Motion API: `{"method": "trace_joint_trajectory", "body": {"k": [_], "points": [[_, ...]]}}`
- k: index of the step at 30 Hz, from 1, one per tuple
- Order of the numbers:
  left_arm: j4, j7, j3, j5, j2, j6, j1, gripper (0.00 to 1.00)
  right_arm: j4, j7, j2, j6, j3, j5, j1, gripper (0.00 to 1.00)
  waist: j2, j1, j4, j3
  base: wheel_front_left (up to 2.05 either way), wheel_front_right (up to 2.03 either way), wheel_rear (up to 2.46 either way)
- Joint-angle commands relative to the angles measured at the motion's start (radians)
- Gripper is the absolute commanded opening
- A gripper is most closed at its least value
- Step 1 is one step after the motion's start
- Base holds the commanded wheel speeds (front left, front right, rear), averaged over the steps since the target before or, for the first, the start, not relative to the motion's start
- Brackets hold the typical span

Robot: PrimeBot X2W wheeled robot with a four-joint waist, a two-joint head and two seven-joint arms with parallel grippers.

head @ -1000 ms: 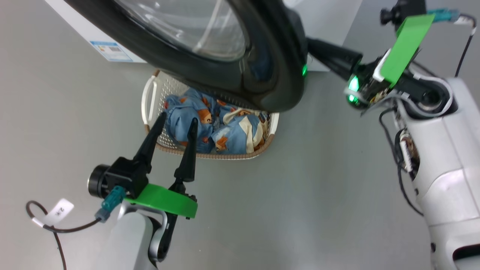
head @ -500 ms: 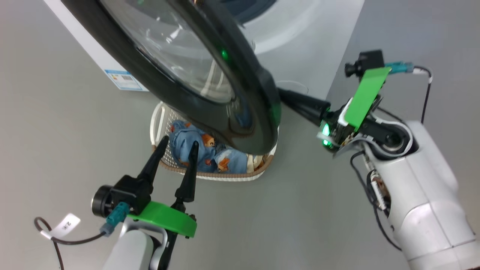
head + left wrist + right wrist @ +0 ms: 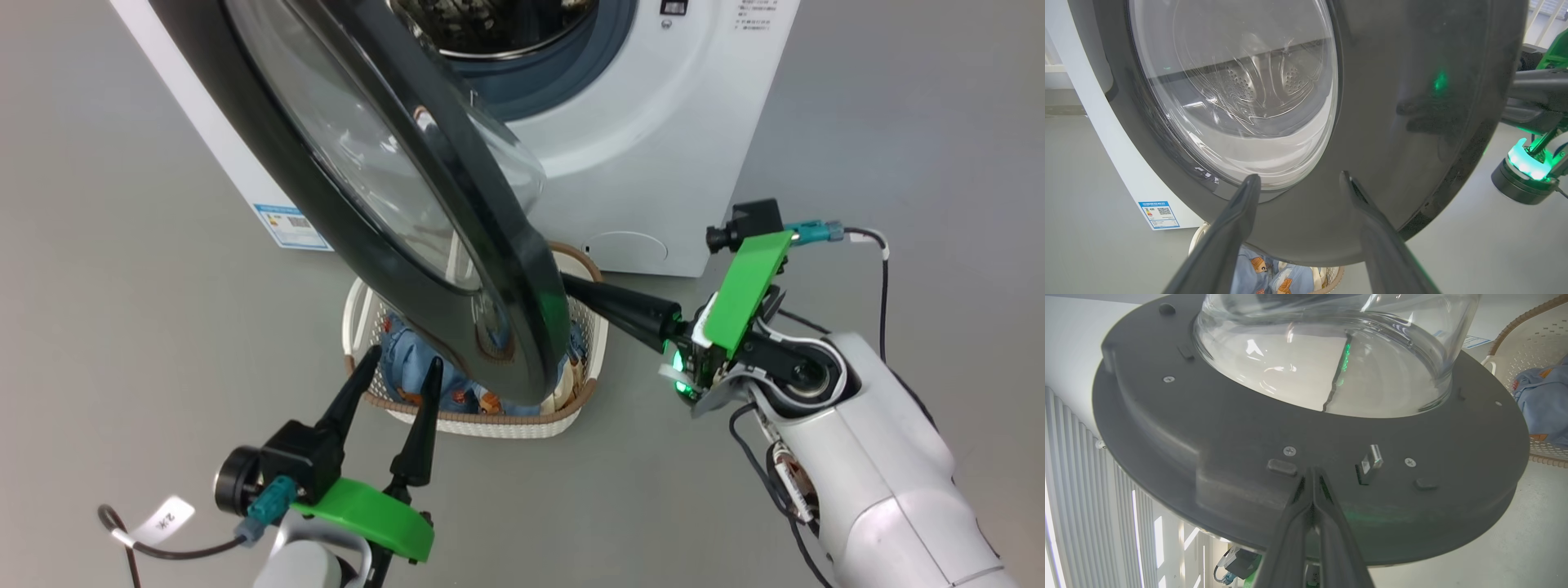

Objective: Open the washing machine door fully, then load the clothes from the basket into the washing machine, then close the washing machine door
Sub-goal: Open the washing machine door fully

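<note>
The white washing machine (image 3: 653, 163) stands at the top of the head view. The washing machine door (image 3: 522, 327) is swung out, its black rim hanging over the basket (image 3: 490, 425). The clothes (image 3: 457, 398), blue with bear prints, lie inside the basket. My right gripper (image 3: 575, 286) is shut with nothing between its fingers. In the right wrist view its tips (image 3: 1312, 469) press against the door's grey inner face (image 3: 1208, 428), beside the latch. My left gripper (image 3: 402, 358) is open above the basket's near rim. Its wrist view faces the door's outer side (image 3: 1412, 122).
The drum opening (image 3: 490, 24) is uncovered at the top. A blue energy label (image 3: 286, 224) and a round filter cap (image 3: 624, 245) sit low on the machine. Grey floor (image 3: 122, 286) lies open to the left and right of the basket.
The head camera has tilted up, bringing the machine's front into view. The door has swung further left over the basket, with my shut right gripper following it. My left gripper stays open.
</note>
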Motion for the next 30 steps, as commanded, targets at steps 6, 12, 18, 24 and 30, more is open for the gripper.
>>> {"method": "trace_joint_trajectory", "body": {"k": [6, 12, 18, 24, 30], "points": [[-0.010, -0.009, 0.024, 0.010, 0.018, -0.011, 0.017, 1.00, -0.009, -0.022, 0.031, 0.002, 0.054, 0.023, 0.031, 0.00, 0.0000, 0.0000, 0.004, -0.031, 0.00, 0.00, 0.00], [-0.011, -0.009, 0.025, 0.010, 0.018, -0.012, 0.021, 1.00, 0.003, -0.032, 0.031, 0.002, 0.063, 0.026, 0.021, 0.00, 0.0000, 0.0000, 0.001, -0.033, 0.00, 0.00, 0.00], [-0.012, -0.009, 0.029, 0.008, 0.018, -0.013, 0.021, 1.00, 0.005, -0.047, 0.030, 0.002, 0.055, 0.030, 0.016, 0.00, 0.0000, 0.0000, -0.003, -0.034, 0.00, 0.00, 0.00], [-0.013, -0.009, 0.034, 0.010, 0.018, -0.014, 0.021, 1.00, -0.010, -0.078, 0.017, 0.002, 0.023, 0.043, 0.016, 0.00, 0.0000, 0.0000, -0.010, -0.031, 0.00, 0.00, 0.00], [-0.012, -0.009, 0.042, 0.018, 0.018, -0.014, 0.018, 1.00, -0.046, -0.110, -0.011, 0.002, -0.027, 0.068, 0.032, 0.00, 0.0000, 0.0000, -0.020, -0.030, 0.00, 0.00, 0.00]]}}
